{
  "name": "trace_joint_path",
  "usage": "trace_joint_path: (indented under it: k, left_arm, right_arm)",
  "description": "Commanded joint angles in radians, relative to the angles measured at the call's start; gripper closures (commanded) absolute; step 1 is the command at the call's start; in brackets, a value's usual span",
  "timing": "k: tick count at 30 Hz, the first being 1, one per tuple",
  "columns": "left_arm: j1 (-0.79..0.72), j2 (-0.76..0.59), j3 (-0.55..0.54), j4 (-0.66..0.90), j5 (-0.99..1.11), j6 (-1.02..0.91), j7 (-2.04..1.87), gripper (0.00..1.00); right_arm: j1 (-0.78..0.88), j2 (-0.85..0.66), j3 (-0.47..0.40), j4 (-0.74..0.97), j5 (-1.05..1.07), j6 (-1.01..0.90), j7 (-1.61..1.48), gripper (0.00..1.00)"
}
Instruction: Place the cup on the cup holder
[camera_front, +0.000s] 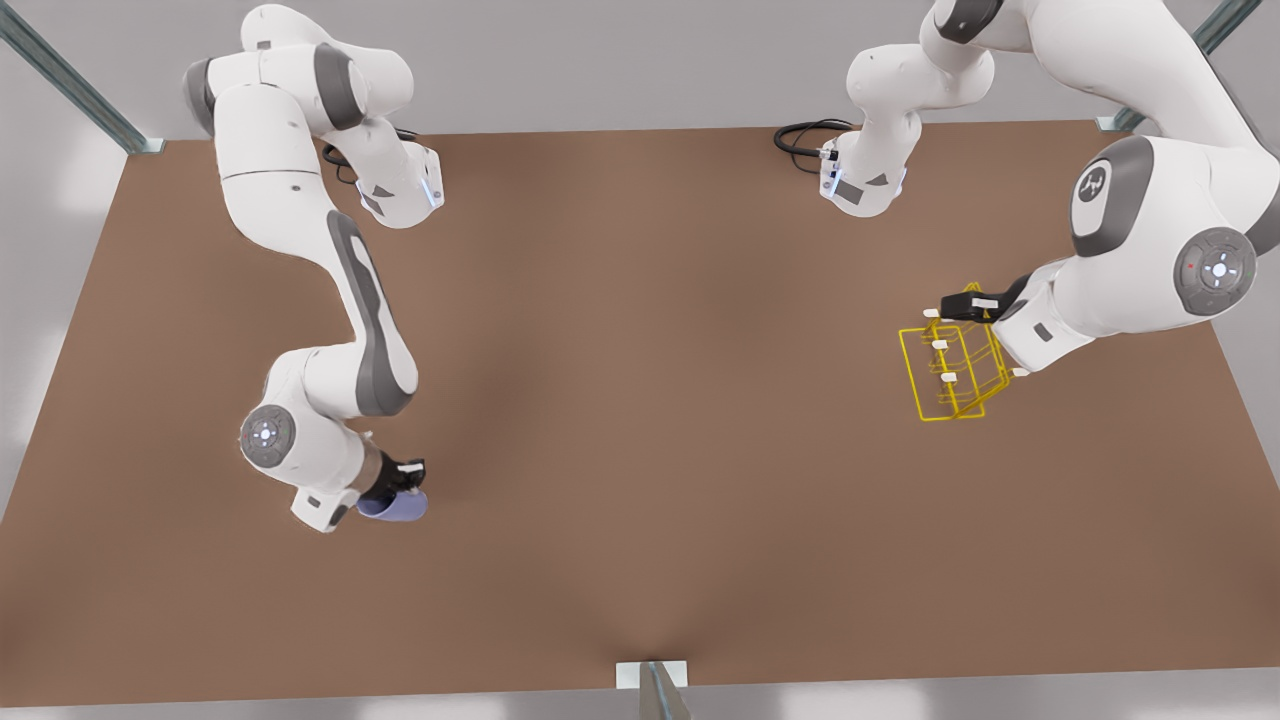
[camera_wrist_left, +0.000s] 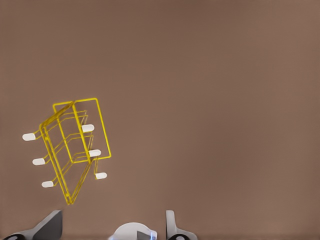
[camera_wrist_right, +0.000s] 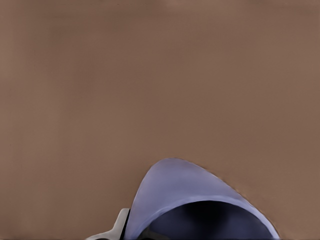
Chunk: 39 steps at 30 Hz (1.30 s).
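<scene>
Plain colours on a brown table (camera_front: 640, 400)
The cup (camera_front: 395, 507) between the right gripper's (camera_front: 405, 480) black fingers is lavender-blue, darker inside; the cup holder (camera_front: 950, 375) just beyond the left gripper's (camera_front: 965, 305) jaws is yellow wire with white-tipped pegs; both arms are white and grey

A big brown bench (camera_front: 640, 400) has a flat, plain top. Grey metal bars (camera_front: 70, 85) stand at its far corners. A small metal bracket (camera_front: 652, 675) sits at its near edge.

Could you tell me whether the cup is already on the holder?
No. The right tool is at the cup, far across the table from the holder.
</scene>
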Motion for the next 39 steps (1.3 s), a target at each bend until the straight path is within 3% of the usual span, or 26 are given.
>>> trace_joint_path:
  k: [1,6,10,14,23,24,25,33,37,39]
  left_arm:
    - [0.000,0.000,0.001,0.000,0.000,0.000,0.004,0.00]
    - [0.005,0.018,0.002,0.000,0.006,0.029,0.001,0.00]
    - [0.019,0.020,0.002,0.000,0.006,0.023,-0.003,0.00]
    - [0.019,0.021,0.004,0.000,0.011,0.018,-0.003,0.00]
    - [0.008,0.021,0.002,-0.003,0.011,0.014,-0.073,0.00]
    - [-0.003,0.021,0.002,-0.004,0.009,0.012,-0.076,0.00]
    - [-0.010,0.021,0.002,-0.004,0.009,-0.005,-0.078,0.00]
    - [-0.046,0.023,-0.001,-0.004,0.009,-0.014,-0.121,0.00]
    - [-0.066,0.023,0.001,-0.003,0.003,-0.016,-0.213,0.00]
    - [-0.067,0.023,0.001,-0.001,0.000,-0.013,-0.225,0.00]
  right_arm:
    - [0.068,0.004,0.002,0.022,0.279,-0.061,0.016,0.79]
    - [0.369,0.095,0.002,0.051,0.545,0.287,0.258,0.79]
    - [0.501,0.282,0.002,0.291,1.023,0.413,0.251,0.79]
    - [0.572,0.478,0.003,0.476,1.136,0.437,0.243,0.79]
    - [0.581,0.549,0.025,0.481,1.187,0.437,0.062,0.79]
    - [0.579,0.550,0.025,0.480,1.187,0.437,0.064,0.52]
    - [0.581,0.549,0.025,0.478,1.187,0.437,0.060,0.00]
    - [0.527,0.518,0.023,0.392,1.170,0.379,0.059,0.00]
    - [0.443,0.451,0.017,0.318,1.008,0.229,0.071,0.00]
    - [0.349,0.408,0.015,0.302,0.784,0.034,0.070,0.00]
